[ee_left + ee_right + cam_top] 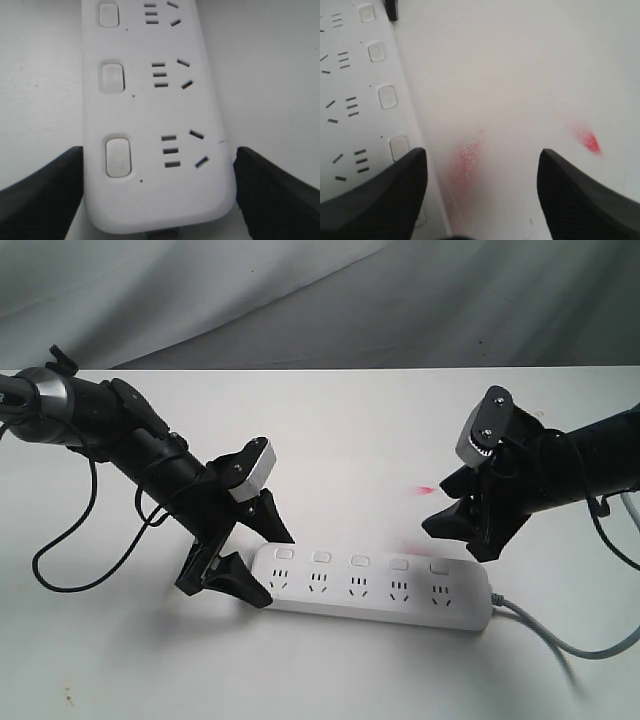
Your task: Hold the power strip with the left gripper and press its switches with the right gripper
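My left hand (270, 568) pinches the rounded end of the power strip (370, 585), one finger against each long edge. The strip lies flat on the bench (350, 440), its grey cord (560, 640) leaving the far end. My right hand (455, 538), fingers spread and empty, hangs just behind that cord end, clear of the switches (358, 561). Holding appears done; all five presses, as far as can be judged, are left

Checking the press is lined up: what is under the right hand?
Mostly bare white table with a reddish smear, beside the power strip. One finger overlaps the strip's edge, hiding what lies below it.
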Motion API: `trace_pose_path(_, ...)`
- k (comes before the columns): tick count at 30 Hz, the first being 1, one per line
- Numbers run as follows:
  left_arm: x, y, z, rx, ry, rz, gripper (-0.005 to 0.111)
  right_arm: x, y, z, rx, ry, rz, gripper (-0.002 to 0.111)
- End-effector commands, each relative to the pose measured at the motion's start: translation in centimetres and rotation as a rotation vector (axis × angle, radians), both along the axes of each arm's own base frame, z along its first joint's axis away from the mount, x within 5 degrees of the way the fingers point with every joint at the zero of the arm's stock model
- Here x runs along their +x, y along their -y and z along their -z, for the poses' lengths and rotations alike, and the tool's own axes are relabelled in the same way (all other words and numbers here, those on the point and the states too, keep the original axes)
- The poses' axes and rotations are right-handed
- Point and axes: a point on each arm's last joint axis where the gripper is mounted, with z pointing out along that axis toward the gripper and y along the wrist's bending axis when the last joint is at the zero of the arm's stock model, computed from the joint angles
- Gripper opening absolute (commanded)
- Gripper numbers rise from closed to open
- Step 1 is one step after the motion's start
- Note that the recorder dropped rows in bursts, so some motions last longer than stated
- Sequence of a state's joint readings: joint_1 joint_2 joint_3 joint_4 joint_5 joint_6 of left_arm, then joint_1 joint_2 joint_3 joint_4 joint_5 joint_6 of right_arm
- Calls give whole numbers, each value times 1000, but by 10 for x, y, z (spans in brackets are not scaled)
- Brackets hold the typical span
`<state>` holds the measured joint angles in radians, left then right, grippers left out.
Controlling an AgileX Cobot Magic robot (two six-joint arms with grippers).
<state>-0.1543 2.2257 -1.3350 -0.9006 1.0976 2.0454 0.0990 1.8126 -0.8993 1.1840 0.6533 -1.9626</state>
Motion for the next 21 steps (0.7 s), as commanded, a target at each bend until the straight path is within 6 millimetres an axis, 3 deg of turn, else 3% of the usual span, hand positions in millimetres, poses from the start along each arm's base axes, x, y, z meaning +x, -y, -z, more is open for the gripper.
trace_pose_path(1, -2, 3, 1, -1, -2, 9, 0, -4, 4, 6, -7, -16, 23, 59)
trace_pose_path(14, -2, 3, 1, -1, -2, 9, 0, -6, 4, 33, -10, -108, 27, 59)
trace_pose_path(21, -2, 3, 1, -1, -2, 9, 0, -5, 6, 37, -34, -106, 50, 59)
